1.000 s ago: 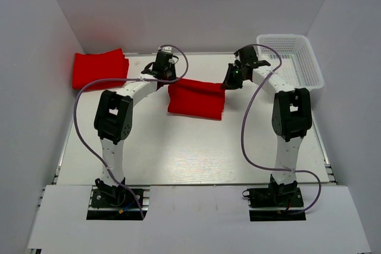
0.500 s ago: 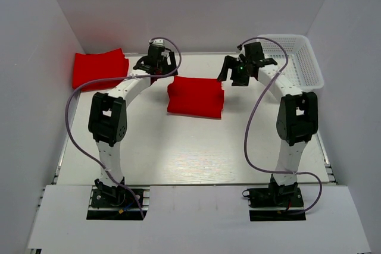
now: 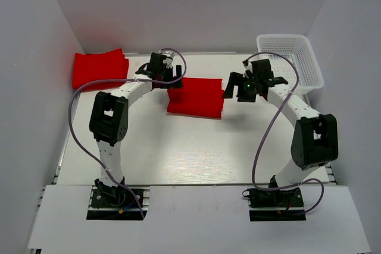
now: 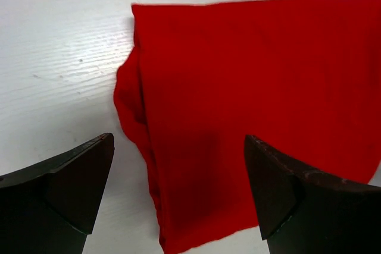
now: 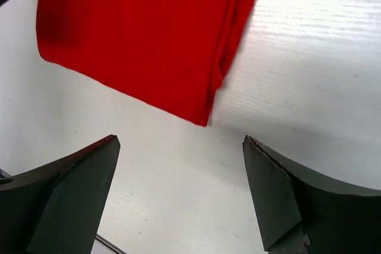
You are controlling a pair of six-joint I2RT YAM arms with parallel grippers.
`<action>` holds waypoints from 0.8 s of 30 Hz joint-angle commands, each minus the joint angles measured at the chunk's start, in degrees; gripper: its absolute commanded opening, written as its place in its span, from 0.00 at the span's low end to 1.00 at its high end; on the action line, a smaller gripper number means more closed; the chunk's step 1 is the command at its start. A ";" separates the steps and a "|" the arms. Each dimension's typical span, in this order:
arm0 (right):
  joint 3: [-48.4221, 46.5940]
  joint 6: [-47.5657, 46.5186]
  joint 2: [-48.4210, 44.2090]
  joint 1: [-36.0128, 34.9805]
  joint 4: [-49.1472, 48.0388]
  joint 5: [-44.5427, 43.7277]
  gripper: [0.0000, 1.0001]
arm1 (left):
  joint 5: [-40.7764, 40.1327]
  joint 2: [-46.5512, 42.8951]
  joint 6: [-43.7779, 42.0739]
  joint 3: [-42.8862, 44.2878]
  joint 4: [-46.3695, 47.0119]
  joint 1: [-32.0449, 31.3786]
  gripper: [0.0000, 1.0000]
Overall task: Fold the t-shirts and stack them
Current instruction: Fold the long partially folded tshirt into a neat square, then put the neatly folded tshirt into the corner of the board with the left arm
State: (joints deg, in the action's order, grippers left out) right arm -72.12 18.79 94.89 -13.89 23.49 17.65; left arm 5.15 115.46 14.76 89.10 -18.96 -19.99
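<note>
Both popped open since a second ago: left gripper (image 4: pixel 177 165) and right gripper (image 5: pixel 180 147) now hang wide and empty over the 9 and 3 o'clock ends of the folded t-shirt (image 3: pixel 195 96), mid-table. From above, the left one hides its corner. Can't count the shirts in the red stack (image 3: pixel 100 69) at 10 o'clock.

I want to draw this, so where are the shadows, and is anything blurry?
Top view: soft, even light, with no hard shadows around the folded t-shirt on the table. Left wrist view: a dim patch sits low on the shirt, and the table grain is sharp. Right wrist view: shadow darkens the shirt's top-left corner, and nothing looks blurry.
</note>
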 commanded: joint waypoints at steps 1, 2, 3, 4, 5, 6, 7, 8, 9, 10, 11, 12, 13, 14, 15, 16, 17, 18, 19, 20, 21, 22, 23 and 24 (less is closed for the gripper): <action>2.06 -1.47 -5.15 0.09 -2.22 -2.61 0.90 | 4.61 2.40 -1.32 1.87 -1.17 -0.14 1.00; 2.94 -1.65 -6.11 0.27 -1.43 -3.40 0.90 | 5.48 3.27 -1.32 1.17 0.05 -0.14 1.00; 3.30 -2.08 -6.82 0.35 -1.08 -4.19 0.90 | 6.44 3.80 -2.10 1.16 0.06 -0.14 1.00; 3.47 -2.00 -7.09 0.09 0.23 -4.90 0.90 | 6.45 4.94 -2.11 1.16 0.76 -0.14 1.00; 2.52 -2.00 -7.35 0.27 2.59 -6.38 0.90 | 7.93 5.73 -2.80 1.69 0.77 -0.14 1.00; 2.51 -1.82 -7.61 0.27 3.84 -6.66 0.90 | 7.95 6.61 -3.51 2.30 -0.10 -0.66 1.00; 2.51 -1.82 -7.96 0.27 4.54 -7.10 0.90 | 7.95 8.45 -4.38 3.52 -0.72 -0.67 1.00; 3.12 -1.56 -9.45 0.27 4.38 -7.36 0.90 | 7.95 9.25 -4.39 4.06 -2.12 -0.67 1.00; 3.38 -1.47 -9.98 0.27 4.29 -7.71 0.90 | 7.95 9.95 -4.39 4.06 -2.65 -1.19 1.00; 3.73 -1.65 -10.51 0.27 4.29 -8.07 0.90 | 7.95 10.48 -5.00 4.59 -2.66 -1.19 1.00; 4.00 -1.47 -11.82 0.44 4.29 -8.94 0.90 | 8.73 10.49 -5.01 4.07 -3.27 -1.19 1.00; 4.18 -1.47 -12.27 0.27 4.46 -9.91 0.90 | 9.44 10.49 -5.01 3.46 -2.67 -1.19 0.97; 4.35 -1.56 -12.45 0.35 4.55 -10.79 0.90 | 9.44 10.49 -5.62 2.84 -2.14 -1.19 0.94; 4.61 -1.47 -13.58 0.27 4.64 -11.40 0.90 | 9.44 10.49 -6.23 1.01 -1.61 -1.80 0.92; 4.70 -1.47 -13.85 0.27 4.73 -12.02 0.90 | 9.44 9.27 -6.76 0.03 -0.47 -1.81 0.91; 4.62 -1.47 -13.94 0.35 4.90 -12.63 0.90 | 8.66 9.26 -6.77 -1.63 -0.46 -2.33 0.88; 4.79 -1.47 -14.29 0.35 5.43 -12.90 0.90 | 7.96 8.65 -6.77 -1.65 -0.46 -2.34 0.86; 4.62 -1.56 -14.47 0.53 5.43 -13.16 0.90 | 7.43 8.64 -7.29 -2.43 -0.46 -2.34 0.84; 4.62 -1.39 -15.17 0.36 5.87 -13.86 0.90 | 5.16 8.64 -7.29 -2.44 -1.33 -2.86 0.78; 4.88 -1.47 -15.44 0.53 5.87 -14.04 0.90 | 4.53 8.64 -7.29 -2.44 -1.86 -2.86 0.74; 4.97 -1.47 -15.53 0.36 5.78 -14.05 0.90 | 4.52 8.64 -8.08 -2.44 -2.57 -2.86 0.71; 5.14 -1.56 -16.14 0.53 5.78 -14.74 0.90 | 4.00 8.64 -8.08 -2.44 -2.57 -3.39 0.61; 5.23 -1.39 -16.23 0.44 5.96 -15.10 0.90 | 3.99 8.64 -8.69 -2.96 -2.57 -3.39 0.54; 5.32 -1.47 -16.49 0.36 5.87 -15.62 0.90 | 3.99 8.64 -8.70 -2.97 -2.57 -3.39 0.47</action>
State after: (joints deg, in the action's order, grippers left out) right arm -67.55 17.76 80.60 -13.82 28.82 4.47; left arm 9.89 124.38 7.44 88.58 -15.97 -22.31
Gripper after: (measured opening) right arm 0.899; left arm 0.504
